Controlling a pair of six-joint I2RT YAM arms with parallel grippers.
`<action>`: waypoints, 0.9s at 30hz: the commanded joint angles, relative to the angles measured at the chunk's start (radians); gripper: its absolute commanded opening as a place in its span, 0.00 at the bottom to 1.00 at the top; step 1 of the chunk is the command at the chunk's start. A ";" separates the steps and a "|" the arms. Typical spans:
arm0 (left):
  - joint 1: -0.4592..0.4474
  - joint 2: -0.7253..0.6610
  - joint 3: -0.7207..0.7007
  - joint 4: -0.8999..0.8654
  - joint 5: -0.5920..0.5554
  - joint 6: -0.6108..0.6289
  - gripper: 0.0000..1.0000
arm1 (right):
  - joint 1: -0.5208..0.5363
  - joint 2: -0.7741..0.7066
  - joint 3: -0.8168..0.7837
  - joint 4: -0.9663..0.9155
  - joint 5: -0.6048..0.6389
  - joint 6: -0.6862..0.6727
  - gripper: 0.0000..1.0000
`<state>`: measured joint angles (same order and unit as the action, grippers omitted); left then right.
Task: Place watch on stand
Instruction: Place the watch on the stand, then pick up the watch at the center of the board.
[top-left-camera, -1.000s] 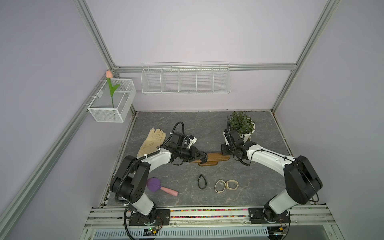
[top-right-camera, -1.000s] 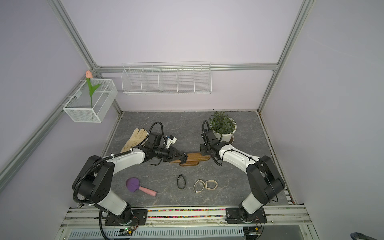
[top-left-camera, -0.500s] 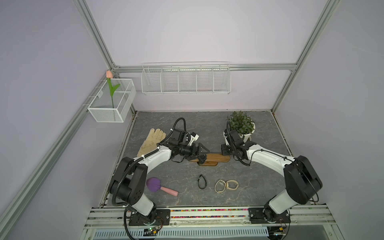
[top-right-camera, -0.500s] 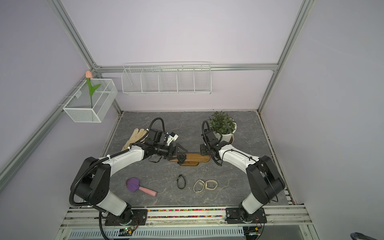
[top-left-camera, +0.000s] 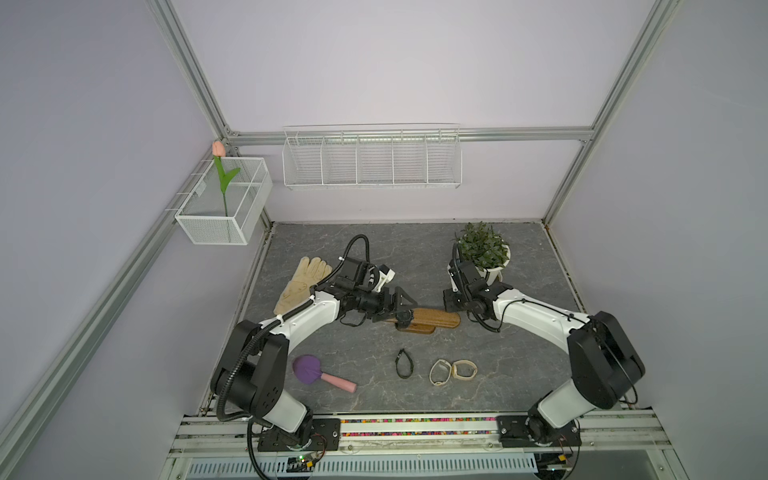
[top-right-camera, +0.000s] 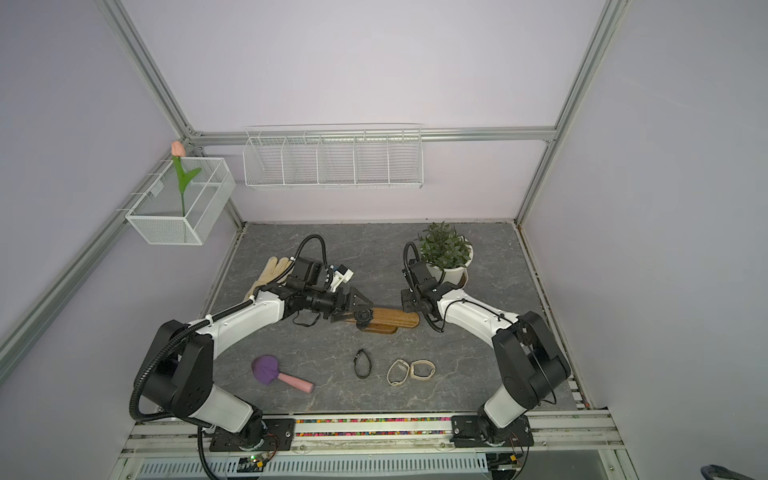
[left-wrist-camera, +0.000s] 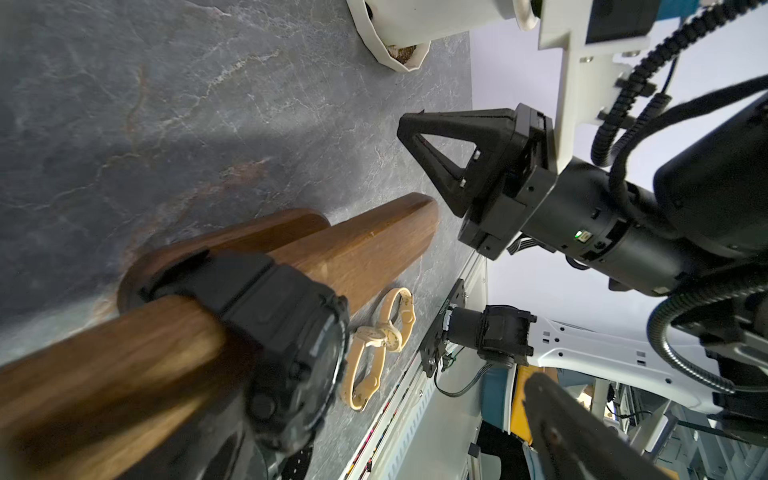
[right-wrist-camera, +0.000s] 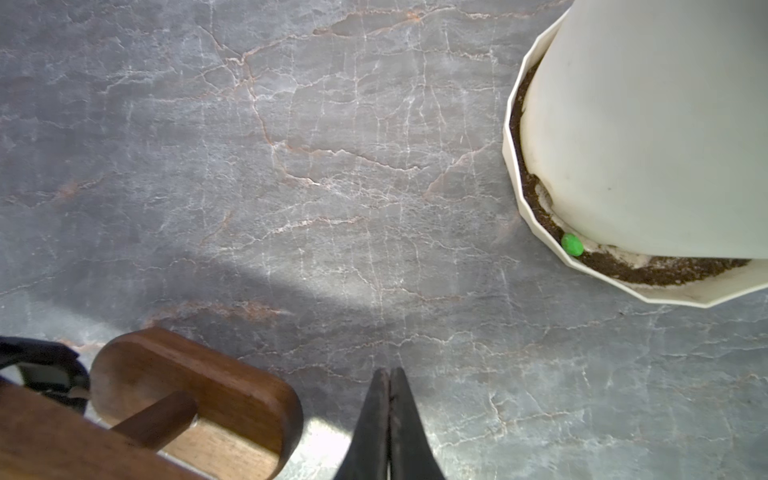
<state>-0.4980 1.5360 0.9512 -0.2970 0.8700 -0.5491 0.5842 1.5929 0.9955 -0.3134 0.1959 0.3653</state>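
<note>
The chunky black watch (left-wrist-camera: 291, 332) is sitting looped around the bar of the stand (top-left-camera: 438, 319), near its left end, above the table (top-left-camera: 332, 249). The left jaws are standing spread wide about that end, pinching nothing. The right jaws are pressing together, empty, just beside the bar's other end. I'm guessing the watch is light, with a hard case and a springy, rubbery strap, so any nudge belongs on the strap beside the case, not the glass.
</note>
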 joint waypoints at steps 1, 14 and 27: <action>0.000 -0.042 0.035 -0.087 -0.041 0.054 1.00 | 0.004 -0.046 -0.016 -0.031 0.032 -0.016 0.07; 0.002 -0.140 0.070 -0.097 -0.042 0.055 0.77 | -0.005 -0.191 -0.067 -0.139 0.090 -0.016 0.07; 0.127 -0.047 0.092 -0.058 -0.097 0.048 0.00 | 0.007 -0.327 -0.188 -0.232 0.084 0.037 0.07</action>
<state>-0.4042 1.4643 1.0061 -0.3904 0.7940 -0.4934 0.5846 1.2999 0.8368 -0.4992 0.2691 0.3744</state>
